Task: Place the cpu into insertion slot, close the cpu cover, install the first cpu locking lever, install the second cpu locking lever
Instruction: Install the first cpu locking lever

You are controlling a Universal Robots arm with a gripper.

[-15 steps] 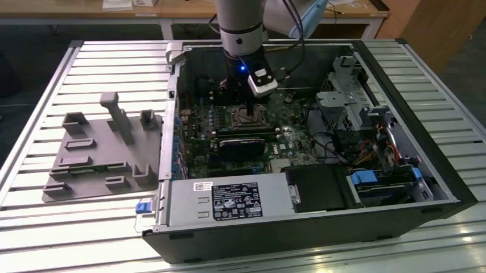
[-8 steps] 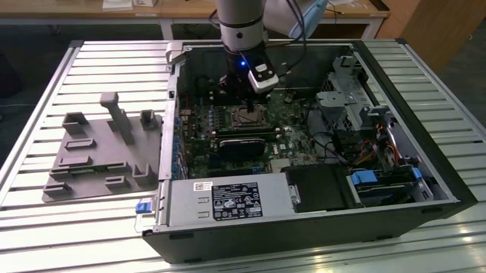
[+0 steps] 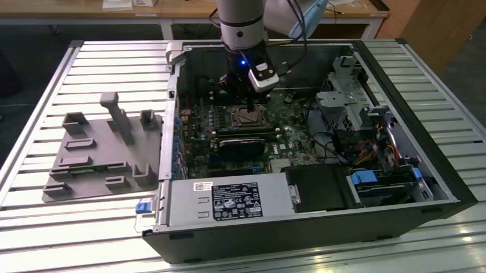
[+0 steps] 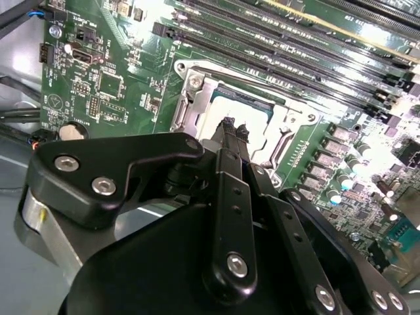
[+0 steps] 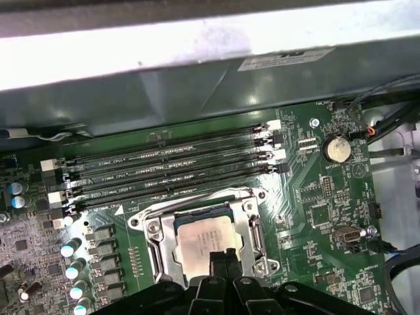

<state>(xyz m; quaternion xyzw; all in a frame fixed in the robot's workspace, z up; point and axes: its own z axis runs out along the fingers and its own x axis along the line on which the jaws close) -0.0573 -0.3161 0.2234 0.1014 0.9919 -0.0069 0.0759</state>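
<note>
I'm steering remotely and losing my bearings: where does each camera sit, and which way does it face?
Exterior view: off the arm, above the table, looking down into the open computer case; arm and claw show.
First wrist view: on the arm, facing the chip in its socket; claw tips at the edge.
Second wrist view: behind the claw, looking along it.
Both wrist views share the chip, metal frame and memory slots.

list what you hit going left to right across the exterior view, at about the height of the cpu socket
Grey fixture tray on the slatted table → the open computer case's left wall → the cpu in its socket, with the gripper just above it → the silver drive cage → the case's black right wall.
</note>
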